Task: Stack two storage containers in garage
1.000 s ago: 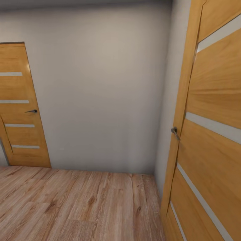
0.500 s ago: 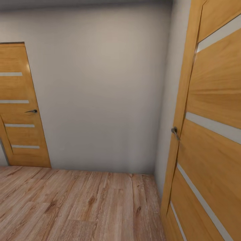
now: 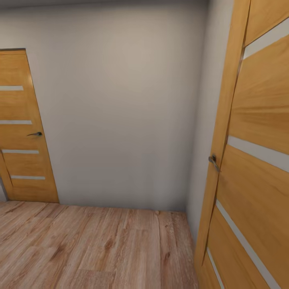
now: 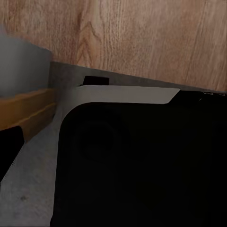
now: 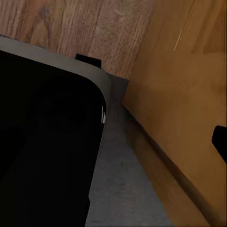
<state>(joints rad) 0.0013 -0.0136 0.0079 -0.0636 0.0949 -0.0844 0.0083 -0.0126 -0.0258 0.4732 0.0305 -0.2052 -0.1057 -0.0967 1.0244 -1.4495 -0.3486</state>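
Ahead of the robot stands a plain pale wall [image 3: 120,108] above light wood plank flooring [image 3: 92,249]; a large wooden door [image 3: 257,168] crowds the right side, a smaller one [image 3: 22,128] sits far left; I judge the robot is in transit, both storage containers unplaced, their whereabouts unknown; dark robot bodywork [image 4: 142,165] blocks both wrist views, so neither gripper's state can be told.

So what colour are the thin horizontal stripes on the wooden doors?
Pale grey stripes on orange-brown wood, clearest in the head view.
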